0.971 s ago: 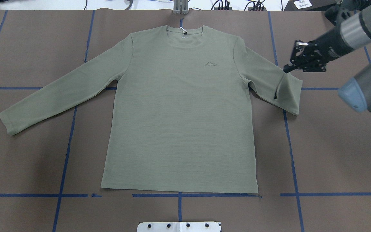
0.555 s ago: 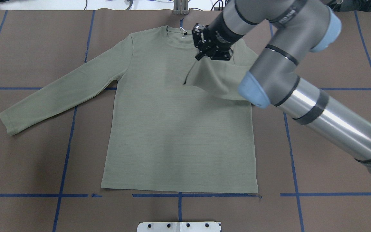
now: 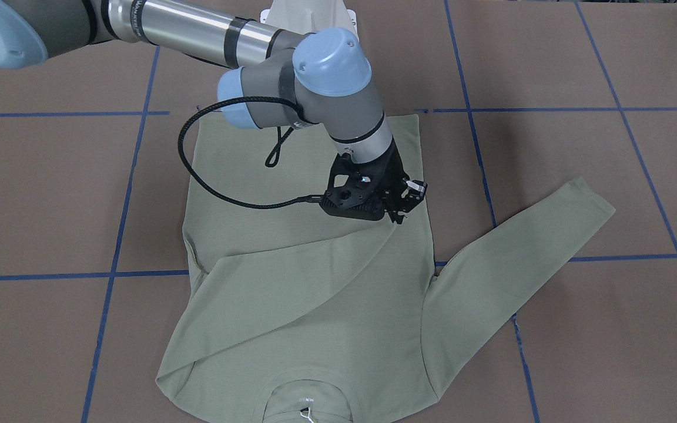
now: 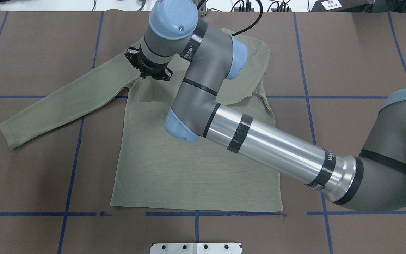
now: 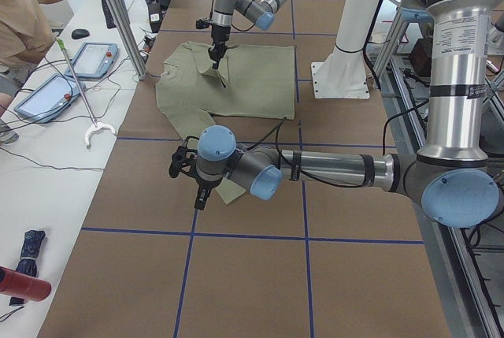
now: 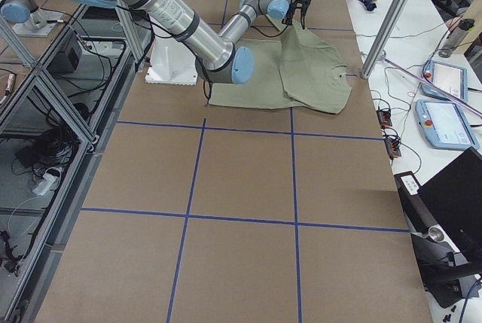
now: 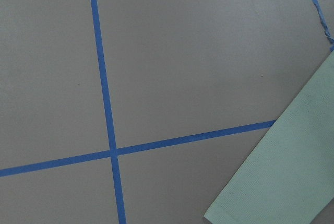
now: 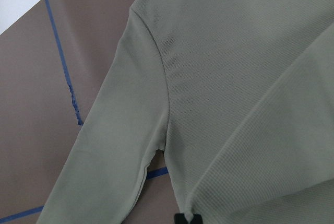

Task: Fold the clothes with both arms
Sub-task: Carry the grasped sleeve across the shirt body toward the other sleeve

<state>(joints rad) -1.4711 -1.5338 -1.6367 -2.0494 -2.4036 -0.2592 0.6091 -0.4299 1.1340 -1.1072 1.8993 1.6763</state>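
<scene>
- Right gripper (image 3: 400, 216) was pinched shut on the end of one sleeve of the shirt (image 4: 189, 165). It held that sleeve up over the chest, close to the other armpit.
- Left gripper (image 5: 200, 196) hung well above the table, near the end of the other sleeve. It was wide open.
- The table (image 4: 365, 53) was big and covered in brown paper. Blue tape lines (image 4: 30, 213) made squares on it.
- A white side table (image 5: 47, 172) ran along the far edge, across from the robot.
- The green shirt lay flat in the middle of the brown table, with its collar on the side far from the robot. Its free sleeve (image 4: 58, 106) stretched out flat to the robot's left.
- The right arm (image 4: 270, 144) reached across the shirt.
- A person (image 5: 20, 23) sat at the side table.
- Two control pads (image 5: 47, 95) with cables lay on the side table.
- A white plate (image 4: 196, 248) with dark bolts sat at the robot's edge of the table.
</scene>
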